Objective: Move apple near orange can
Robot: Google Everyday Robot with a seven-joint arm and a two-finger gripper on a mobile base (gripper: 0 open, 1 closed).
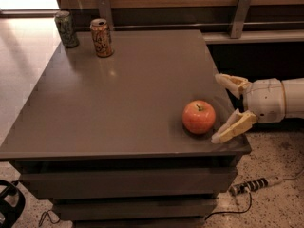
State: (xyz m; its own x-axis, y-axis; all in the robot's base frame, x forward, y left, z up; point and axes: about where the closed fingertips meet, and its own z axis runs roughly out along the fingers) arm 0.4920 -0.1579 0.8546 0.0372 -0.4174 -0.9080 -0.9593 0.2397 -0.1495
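The apple, round and red-orange with a short dark stem, sits on the grey table near its front right corner. The orange can stands upright at the table's far left, well away from the apple. My gripper comes in from the right at table height, just right of the apple. Its two pale fingers are spread wide, one behind and one in front of the apple's right side, and neither touches it.
A dark green-grey patterned can stands left of the orange can at the table's back left corner. A wooden wall with metal brackets runs behind. A power strip and cable lie on the floor at the right.
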